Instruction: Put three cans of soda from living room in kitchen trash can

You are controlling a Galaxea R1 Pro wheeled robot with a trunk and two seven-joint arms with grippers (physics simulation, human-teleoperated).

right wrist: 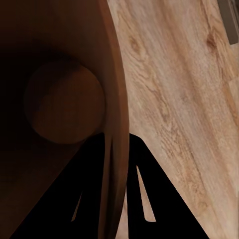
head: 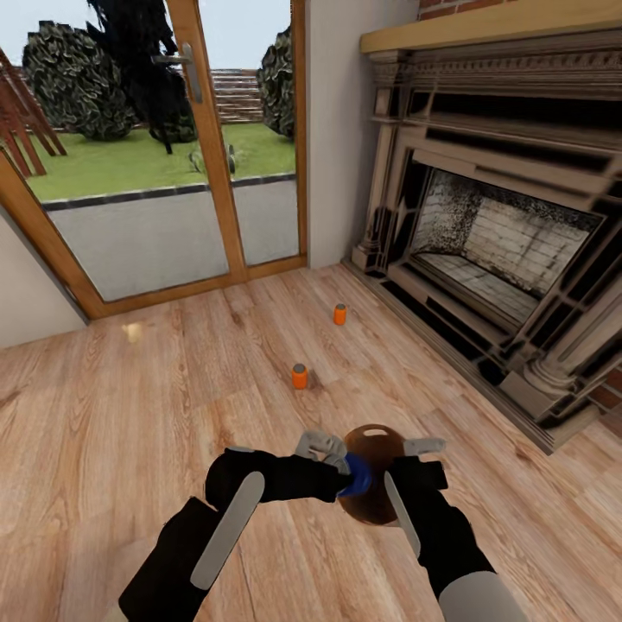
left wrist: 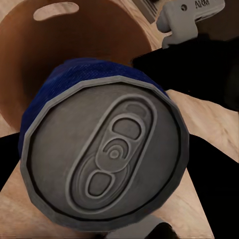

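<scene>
Blue can (head: 358,478) held in the left gripper (head: 333,458), directly over the open mouth of the brown bin (head: 377,449). In the left wrist view the can's grey top with its pull tab faces the camera (left wrist: 107,159), and the bin's rim and slot handle (left wrist: 55,11) lie just behind it; the dark fingers show on both sides of the can, and the can hangs clear of the floor between them, so the grasp is closed on it. The right gripper (head: 413,466) clamps the bin's wall: the right wrist view shows one dark finger (right wrist: 79,199) inside the bin and the other outside, with the thin copper wall (right wrist: 115,149) pinched between them and the bin's round bottom (right wrist: 64,104) visible deep inside. The bin is tilted, its mouth towards the robot, above the plank floor (head: 130,406). Two orange cans stand upright on the floor ahead: the nearer one (head: 299,376) towards the middle of the floor, the farther one (head: 339,314) near the fireplace (head: 484,233) and the glass door (head: 173,155).
</scene>
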